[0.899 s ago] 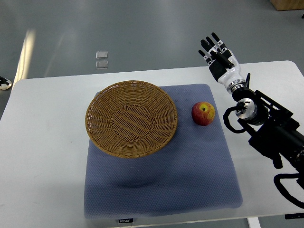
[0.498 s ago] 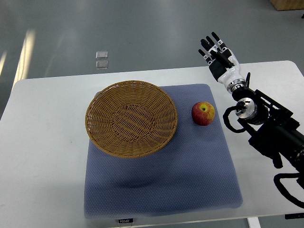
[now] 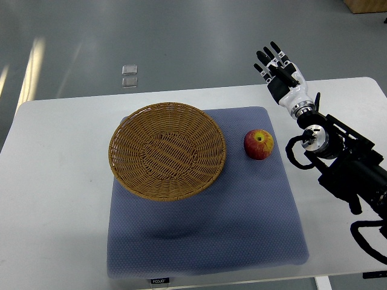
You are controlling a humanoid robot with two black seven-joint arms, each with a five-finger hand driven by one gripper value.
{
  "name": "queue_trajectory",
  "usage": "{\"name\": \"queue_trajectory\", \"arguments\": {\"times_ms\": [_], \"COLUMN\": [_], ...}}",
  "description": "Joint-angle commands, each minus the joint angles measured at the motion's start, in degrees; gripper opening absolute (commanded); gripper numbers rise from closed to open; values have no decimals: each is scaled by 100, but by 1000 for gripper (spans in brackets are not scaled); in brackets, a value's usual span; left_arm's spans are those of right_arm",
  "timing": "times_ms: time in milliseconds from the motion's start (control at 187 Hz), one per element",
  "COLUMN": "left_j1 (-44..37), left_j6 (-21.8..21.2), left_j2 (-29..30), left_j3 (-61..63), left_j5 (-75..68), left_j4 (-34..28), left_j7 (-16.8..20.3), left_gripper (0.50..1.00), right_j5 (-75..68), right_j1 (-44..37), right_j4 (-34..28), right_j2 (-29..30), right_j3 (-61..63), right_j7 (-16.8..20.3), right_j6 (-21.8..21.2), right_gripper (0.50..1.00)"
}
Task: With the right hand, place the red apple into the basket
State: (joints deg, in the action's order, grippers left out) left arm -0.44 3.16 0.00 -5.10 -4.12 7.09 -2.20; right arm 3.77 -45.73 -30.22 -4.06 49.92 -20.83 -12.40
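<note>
- The apple [image 3: 259, 144] sits on the blue mat [image 3: 205, 241], right of centre in the frame, stem dimple facing up, red with a yellow patch on top.
- The basket [image 3: 167, 150] is a round wicker bowl on the left part of the mat, with nothing in it; the apple lies just beside its right rim, a narrow strip of mat showing between them.
- The mat covers the middle of the white counter [image 3: 54, 193], its near edge close to the bottom of the frame.
- The right hand [image 3: 279, 72] is in the upper right of the frame, at the counter's far edge, above and to the right of the apple and well apart from it.
- Its fingers [image 3: 266, 56] are spread and extended, pointing toward the top of the frame, holding nothing.
- The black arm behind it runs down to the lower right edge of the frame.
- Two small clear squares [image 3: 129, 76] lie on the grey floor beyond the counter, upper left of centre.
</note>
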Motion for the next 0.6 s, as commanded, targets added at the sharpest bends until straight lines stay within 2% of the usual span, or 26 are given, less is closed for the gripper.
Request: {"name": "queue_trajectory", "arguments": {"times_ms": [0,241,594], "left_j1": [0,0,-9], "left_j6": [1,1,1], "left_j2": [0,0,0], "left_j3": [0,0,-9], "left_j5": [-1,-1,-1], "left_j4": [-6,3,12], "left_j7": [0,0,0], "left_gripper": [1000,1000,1000], "right_j5": [1,1,10], "right_j1": [-32,-50,-278], "right_j4": [8,8,-142], "right_j2": [-15,-33,-429], "right_j3": [0,-9,-70], "right_j7": [0,0,18], "right_j6": [9,10,62], "right_gripper": [921,921,921]}}
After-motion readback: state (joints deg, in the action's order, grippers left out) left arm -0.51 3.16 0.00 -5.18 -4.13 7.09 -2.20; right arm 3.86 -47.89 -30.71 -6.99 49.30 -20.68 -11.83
